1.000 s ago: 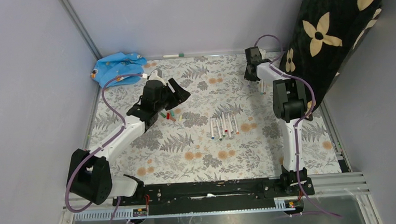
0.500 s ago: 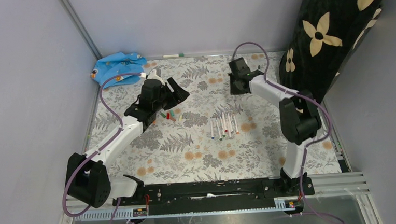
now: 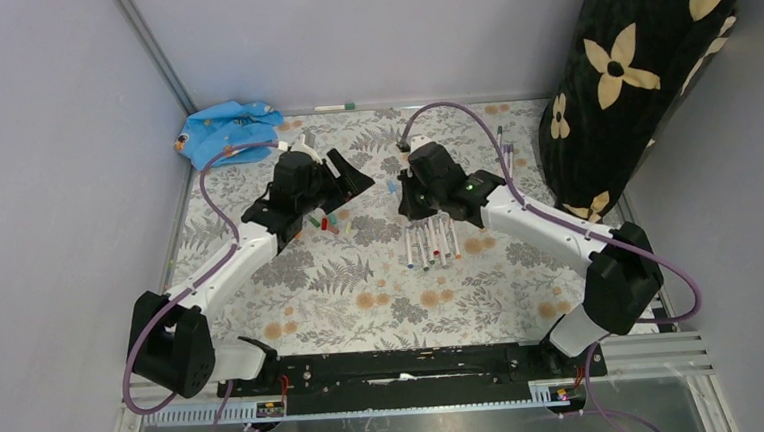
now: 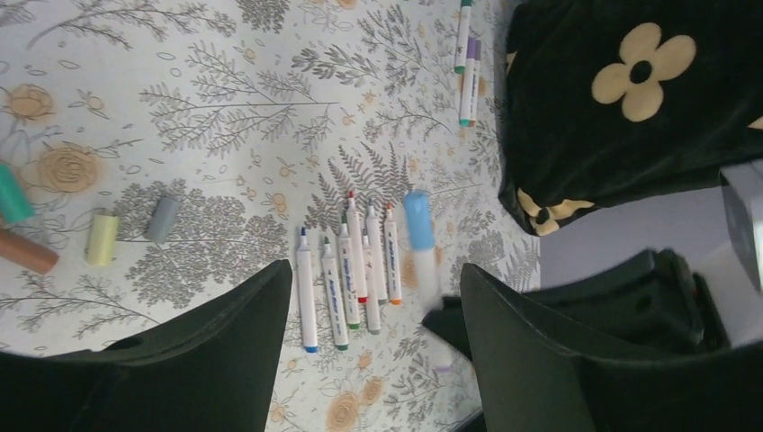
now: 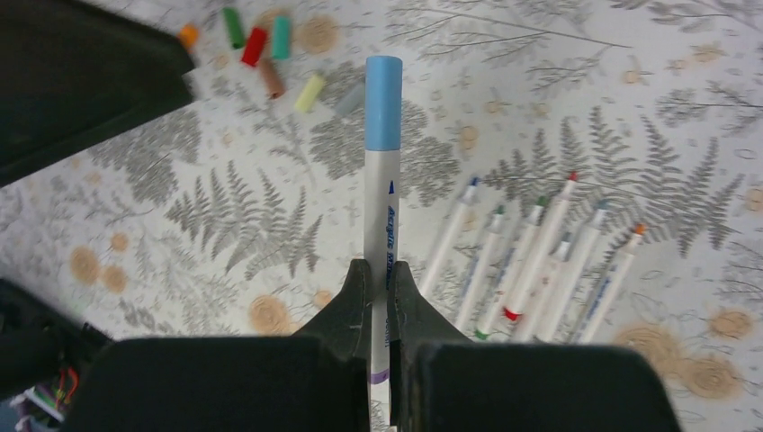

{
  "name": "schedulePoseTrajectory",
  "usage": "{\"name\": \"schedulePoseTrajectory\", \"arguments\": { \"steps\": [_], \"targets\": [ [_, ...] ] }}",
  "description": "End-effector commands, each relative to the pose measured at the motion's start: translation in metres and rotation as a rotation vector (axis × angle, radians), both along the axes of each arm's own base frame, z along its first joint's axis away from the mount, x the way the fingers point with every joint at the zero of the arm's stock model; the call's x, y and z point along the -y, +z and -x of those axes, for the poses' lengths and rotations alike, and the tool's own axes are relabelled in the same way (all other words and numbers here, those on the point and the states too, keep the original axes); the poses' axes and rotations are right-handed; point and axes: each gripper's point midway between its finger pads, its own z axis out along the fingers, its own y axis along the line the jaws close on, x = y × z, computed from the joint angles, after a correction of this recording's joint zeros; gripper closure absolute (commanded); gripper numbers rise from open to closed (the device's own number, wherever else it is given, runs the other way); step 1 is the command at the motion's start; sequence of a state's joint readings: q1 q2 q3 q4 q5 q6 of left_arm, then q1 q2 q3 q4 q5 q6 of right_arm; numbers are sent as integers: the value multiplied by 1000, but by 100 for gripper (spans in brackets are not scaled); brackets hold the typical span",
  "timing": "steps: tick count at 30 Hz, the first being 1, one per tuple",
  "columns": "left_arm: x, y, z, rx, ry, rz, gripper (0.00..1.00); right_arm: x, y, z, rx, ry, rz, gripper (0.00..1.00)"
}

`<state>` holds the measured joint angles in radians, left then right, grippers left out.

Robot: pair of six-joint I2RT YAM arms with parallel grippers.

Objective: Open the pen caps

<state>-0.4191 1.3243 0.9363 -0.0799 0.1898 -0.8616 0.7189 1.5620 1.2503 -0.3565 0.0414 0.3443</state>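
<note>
Blue cap (image 5: 383, 101) sits on a pen (image 5: 381, 216) pinched by right fingers (image 5: 354, 301) above the bench (image 5: 225, 225). Left fingers (image 4: 216, 360) wide, nearby. Grip sits far from the cap, so pulling it could pivot or slip the pen.

The left arm (image 3: 240, 260) and right arm (image 3: 539, 224) are alike: white tubular links between bulky black joint housings, each trailed by a looping purple cable (image 3: 448, 105). Their fingers (image 4: 225, 351) are matte black wedges, and a small green light (image 3: 469, 184) glows on the right wrist block. Both bases bolt to a black rail (image 3: 407, 367) at six o'clock.
</note>
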Motion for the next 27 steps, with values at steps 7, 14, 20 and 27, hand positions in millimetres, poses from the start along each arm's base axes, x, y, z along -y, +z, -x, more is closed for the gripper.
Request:
{"name": "schedulePoseTrajectory", "arguments": {
  "steps": [7,14,20,27],
  "targets": [
    [21,10,1,-4,-52,126,24,-57,26,42,26,124,-97,100],
    [22,3,8,-46,-68,133,24,-72,38,46,56,146,-112,100],
    [23,-3,12,-78,-67,141,25,-77,45,48,74,152,-120,100],
    [23,6,14,-82,-57,174,33,-81,44,48,76,155,-119,100]
  ]
}}
